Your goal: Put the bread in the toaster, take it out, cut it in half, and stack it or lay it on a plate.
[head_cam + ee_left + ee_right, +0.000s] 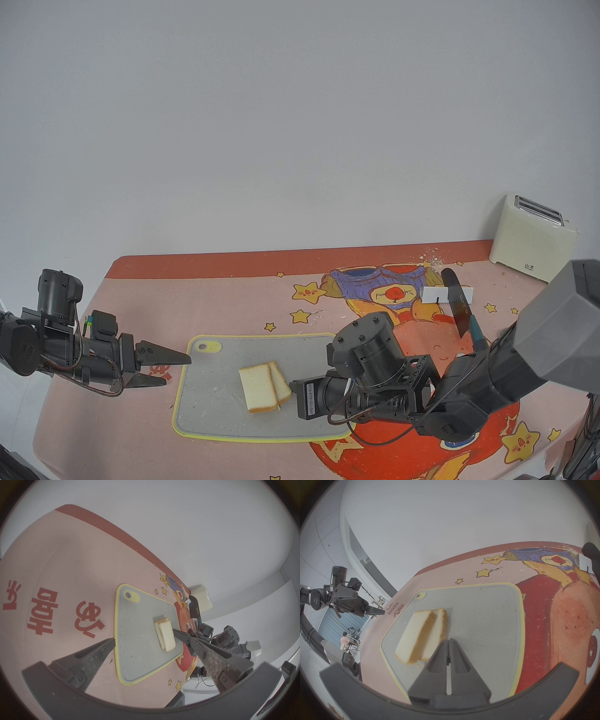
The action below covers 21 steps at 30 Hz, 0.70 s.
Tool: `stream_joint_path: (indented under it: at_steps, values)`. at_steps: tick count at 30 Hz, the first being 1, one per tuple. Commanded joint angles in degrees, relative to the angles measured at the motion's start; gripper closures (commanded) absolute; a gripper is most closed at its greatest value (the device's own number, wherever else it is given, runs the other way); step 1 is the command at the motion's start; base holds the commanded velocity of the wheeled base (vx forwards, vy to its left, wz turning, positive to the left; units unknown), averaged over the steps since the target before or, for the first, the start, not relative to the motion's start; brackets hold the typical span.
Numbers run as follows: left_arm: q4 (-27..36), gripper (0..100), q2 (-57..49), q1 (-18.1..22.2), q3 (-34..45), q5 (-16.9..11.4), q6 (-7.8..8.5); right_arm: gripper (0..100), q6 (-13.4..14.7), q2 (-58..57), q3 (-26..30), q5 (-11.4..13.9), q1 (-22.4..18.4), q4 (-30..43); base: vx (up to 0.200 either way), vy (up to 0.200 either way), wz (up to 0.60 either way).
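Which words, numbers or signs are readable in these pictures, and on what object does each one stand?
Large red characters on the pink table mat: upside down in the left wrist view, not surely readable.
Small grey mark on the cream toaster: too small to read.
Tiny writing on the cartoon figure: blurred.
Small label on the black knife blade: too small to read.

Robot test room, mock kitchen: bare wall (300, 125), cartoon tablecloth (187, 294), toaster (531, 240), cutting board (209, 394).
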Motion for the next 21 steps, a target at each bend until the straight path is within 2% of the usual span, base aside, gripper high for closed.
stream_joint_path:
  at_steps: [1, 21]
  values:
    - [0.3, 0, 1.6, -0.1, -0.1, -0.1, 0.10, 100, 0.1, 2.2, -0.6, 0.0, 0.4, -0.1, 0.000, 0.000, 0.00]
    - [0.7, 0, 3.6, -3.2, 0.3, -0.3, 0.02, 100, 0.2, 4.6, -3.9, -0.1, 3.7, -0.4, 0.000, 0.000, 0.00]
